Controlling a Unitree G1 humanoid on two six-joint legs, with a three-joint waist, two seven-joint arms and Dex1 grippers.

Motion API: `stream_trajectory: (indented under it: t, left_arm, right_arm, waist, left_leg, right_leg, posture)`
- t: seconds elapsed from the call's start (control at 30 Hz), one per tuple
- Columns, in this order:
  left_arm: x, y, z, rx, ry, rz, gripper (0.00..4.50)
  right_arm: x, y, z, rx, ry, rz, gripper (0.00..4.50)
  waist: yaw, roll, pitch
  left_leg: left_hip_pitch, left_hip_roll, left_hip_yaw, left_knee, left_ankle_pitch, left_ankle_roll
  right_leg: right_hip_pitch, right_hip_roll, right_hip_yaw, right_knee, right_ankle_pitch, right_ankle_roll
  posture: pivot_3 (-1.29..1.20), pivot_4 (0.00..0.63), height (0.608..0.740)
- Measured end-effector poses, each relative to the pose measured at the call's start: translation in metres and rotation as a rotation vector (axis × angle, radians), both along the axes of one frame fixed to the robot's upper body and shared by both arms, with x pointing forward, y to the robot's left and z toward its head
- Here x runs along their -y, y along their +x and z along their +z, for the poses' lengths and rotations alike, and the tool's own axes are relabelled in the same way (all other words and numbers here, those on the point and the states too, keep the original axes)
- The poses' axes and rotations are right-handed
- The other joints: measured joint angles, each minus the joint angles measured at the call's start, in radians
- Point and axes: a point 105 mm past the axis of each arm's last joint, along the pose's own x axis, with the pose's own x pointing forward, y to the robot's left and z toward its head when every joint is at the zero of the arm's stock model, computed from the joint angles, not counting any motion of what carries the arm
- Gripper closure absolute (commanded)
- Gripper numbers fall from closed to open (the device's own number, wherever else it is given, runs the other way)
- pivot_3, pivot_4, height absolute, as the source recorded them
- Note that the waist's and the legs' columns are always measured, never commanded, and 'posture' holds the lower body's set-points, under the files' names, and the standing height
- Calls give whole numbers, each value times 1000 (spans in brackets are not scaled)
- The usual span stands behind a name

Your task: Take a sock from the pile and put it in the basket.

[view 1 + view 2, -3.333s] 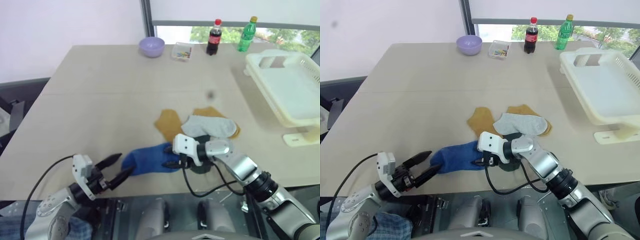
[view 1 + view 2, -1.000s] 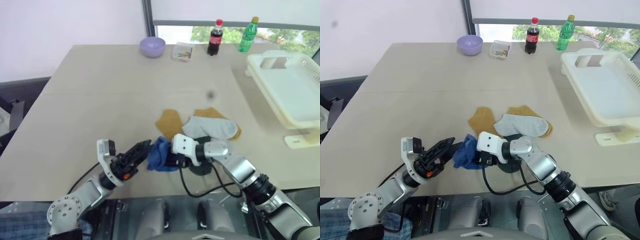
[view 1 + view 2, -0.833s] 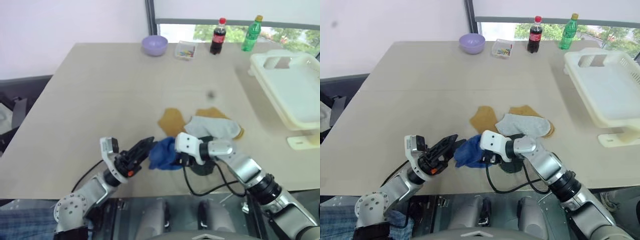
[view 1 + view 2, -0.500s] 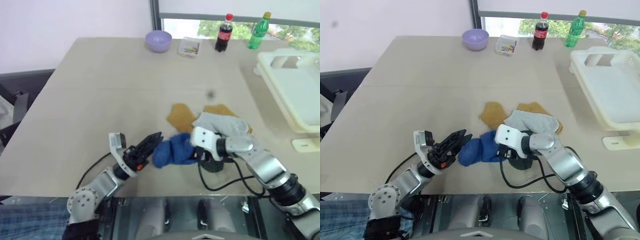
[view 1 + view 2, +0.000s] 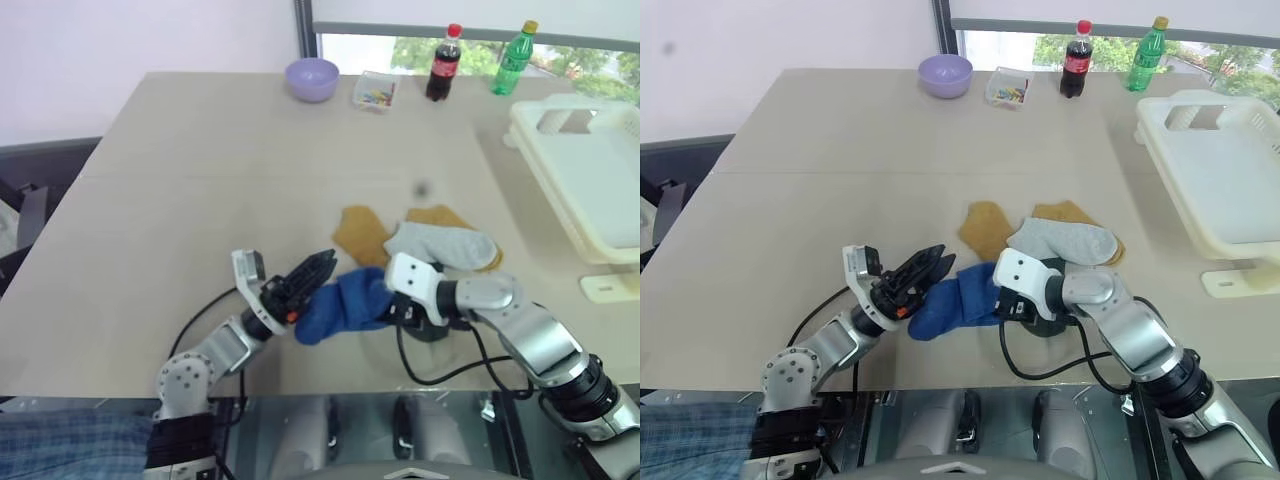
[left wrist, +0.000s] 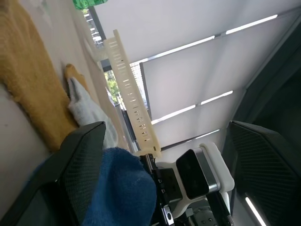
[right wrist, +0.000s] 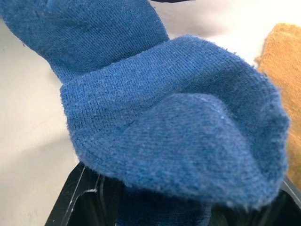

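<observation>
Tabletop (image 5: 200,180) — left jaws (image 5: 318,268) wide open; right jaws (image 5: 1002,303) grip blue sock (image 5: 340,305).

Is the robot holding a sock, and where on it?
Yes. The right end effector grips the blue sock at one end; the left end effector, open, hovers by its other end.

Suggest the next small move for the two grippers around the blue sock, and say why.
Probably close the left gripper on the blue sock: its open fingers sit at the sock's free end, while the right gripper has the other end. The basket lies far to the robot's right, so carrying comes afterward.
</observation>
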Motion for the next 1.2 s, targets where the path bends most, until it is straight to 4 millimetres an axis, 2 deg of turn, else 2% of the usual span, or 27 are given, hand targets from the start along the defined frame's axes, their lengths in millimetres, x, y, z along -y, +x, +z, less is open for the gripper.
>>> stream_trajectory:
  t: [0.17,0.23,0.4,0.67,0.9,1.03,1.2]
  left_arm:
    - [-14,-11,-14,-62,67,8,0]
    - [-18,-25,-21,-104,124,-18,0]
    - [-27,-61,-26,-181,224,-106,0]
    - [-44,-94,-31,-289,310,-137,0]
    - [-38,-98,-36,-299,349,-175,0]
    - [-35,-93,-37,-265,374,-167,0]
    - [-42,-86,-35,-243,385,-126,0]
  right_arm:
    - [2,0,0,2,-10,0,1711]
    - [2,0,0,8,-11,5,1711]
    - [1,0,-1,15,-14,8,1711]
    - [-2,1,-2,26,-10,11,1711]
    - [-5,2,-3,24,-1,11,1711]
    - [-5,2,-3,27,-3,11,1711]
    - [-5,2,-4,34,-5,14,1711]
  waist:
    - [-1,0,0]
    - [-2,0,0]
    - [-2,0,1]
    - [-4,0,1]
    - [-2,0,1]
    - [-1,1,1]
    - [-2,1,1]
  left_leg:
    - [0,0,0,0,0,0]
    - [0,0,0,0,0,0]
    - [1,1,0,0,1,-2]
    - [1,0,1,0,1,-3]
    - [1,0,2,0,1,-4]
    - [2,1,2,0,2,-4]
    - [2,1,2,0,2,-5]
  right_leg:
    - [0,0,0,0,0,0]
    - [0,0,1,0,0,0]
    - [0,-1,1,1,-2,-1]
    - [-3,-1,3,3,-2,-5]
    - [-3,-1,3,3,-2,-5]
    - [-3,0,3,4,-2,-5]
    - [-3,0,3,4,-2,-5]
  posture:
    - [0,150,733]
    - [0,150,733]
    - [0,150,733]
    - [0,150,733]
    - [0,150,733]
    - [0,150,733]
    - [0,150,733]
